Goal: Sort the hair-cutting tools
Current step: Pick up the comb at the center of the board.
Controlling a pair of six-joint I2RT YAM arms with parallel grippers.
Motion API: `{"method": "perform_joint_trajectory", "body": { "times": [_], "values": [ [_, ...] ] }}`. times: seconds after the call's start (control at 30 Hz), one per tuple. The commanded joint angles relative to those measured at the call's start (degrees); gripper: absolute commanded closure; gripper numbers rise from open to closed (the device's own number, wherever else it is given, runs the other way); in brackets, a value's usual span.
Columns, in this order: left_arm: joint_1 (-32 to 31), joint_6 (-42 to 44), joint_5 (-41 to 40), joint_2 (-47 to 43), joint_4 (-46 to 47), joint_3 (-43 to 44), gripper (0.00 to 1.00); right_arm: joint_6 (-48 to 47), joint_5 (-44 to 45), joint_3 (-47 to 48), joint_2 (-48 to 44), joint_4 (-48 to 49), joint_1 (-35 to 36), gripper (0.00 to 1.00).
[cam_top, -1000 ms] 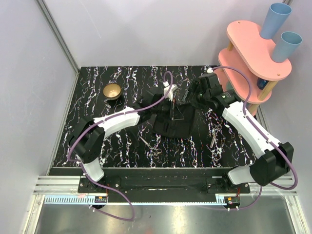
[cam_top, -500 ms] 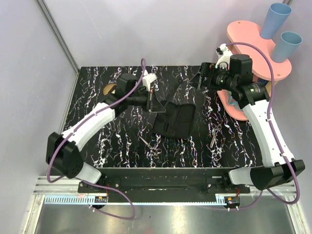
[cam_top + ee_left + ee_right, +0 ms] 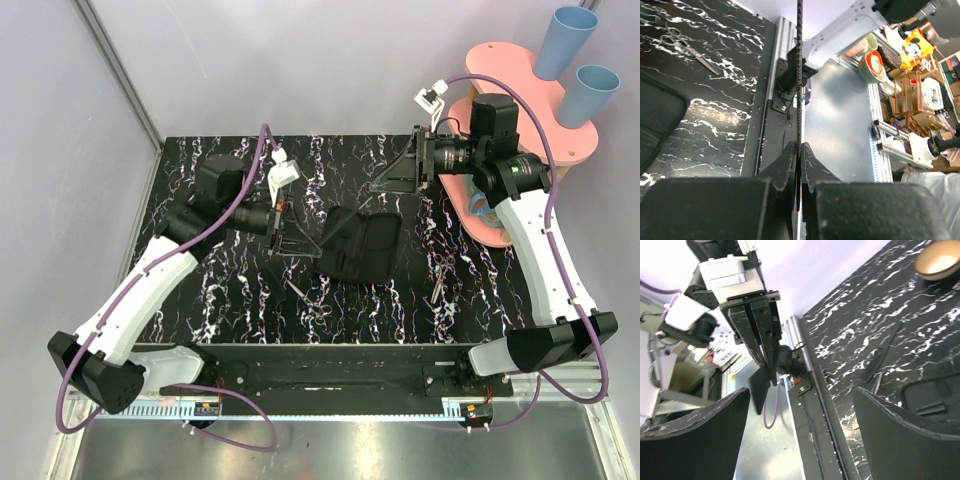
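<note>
Two pairs of slim metal scissors lie on the black marbled table (image 3: 200, 290): one (image 3: 440, 273) right of the black case (image 3: 360, 245), one (image 3: 303, 296) at its near left, also in the right wrist view. My left gripper (image 3: 283, 228) (image 3: 800, 147) hangs left of the case, shut on a thin flat black piece (image 3: 759, 390) whose toothed edge (image 3: 800, 50) shows edge-on. My right gripper (image 3: 397, 177) (image 3: 800, 400) is raised above the far right of the case, open and empty, facing the left gripper (image 3: 767, 365).
A brass bowl (image 3: 940, 260) sits at the far left of the table, hidden under the left arm in the top view. A pink two-tier stand (image 3: 515, 95) with two blue cups (image 3: 565, 40) stands at the far right corner, just behind the right arm.
The two grippers, close together over the case a second ago, have drawn apart. The left one swung left with the flat piece; the right one rose back toward the right.
</note>
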Motion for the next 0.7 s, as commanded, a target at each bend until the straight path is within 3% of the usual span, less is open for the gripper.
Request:
{"method": "perform_joint_trajectory", "body": {
  "times": [0.0,0.27,0.67],
  "values": [
    [0.2,2.8,6.8,-2.0,-0.3,-1.7,1.00,3.4,-9.1,-0.4,-0.8,4.3,0.4,0.09],
    [-0.4,4.0,8.3,-1.7,-0.2,-1.6,1.00,2.7,-10.8,-0.8,-1.6,4.5,5.4,0.18],
    [-0.5,4.7,6.6,-1.0,-0.9,-1.7,1.00,0.7,-11.2,-2.0,-0.9,0.4,7.6,0.40]
  ]
}}
